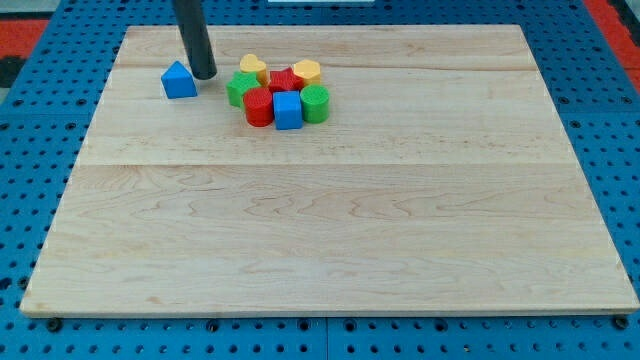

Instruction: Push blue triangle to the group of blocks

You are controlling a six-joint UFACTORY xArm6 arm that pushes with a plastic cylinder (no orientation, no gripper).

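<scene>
The blue triangle (179, 80) lies on the wooden board near the view's top left. My tip (204, 75) stands just to its right, close to it or touching, between it and the group. The group lies right of the tip: a yellow heart (253, 68), a yellow block (307, 71), a red star-like block (284, 81), a green block (241, 88), a red cylinder (258, 106), a blue cube (287, 110) and a green cylinder (315, 103), all packed together.
The wooden board (330, 220) lies on a blue perforated table (30, 200). The board's top edge is close behind the blocks, its left edge left of the blue triangle.
</scene>
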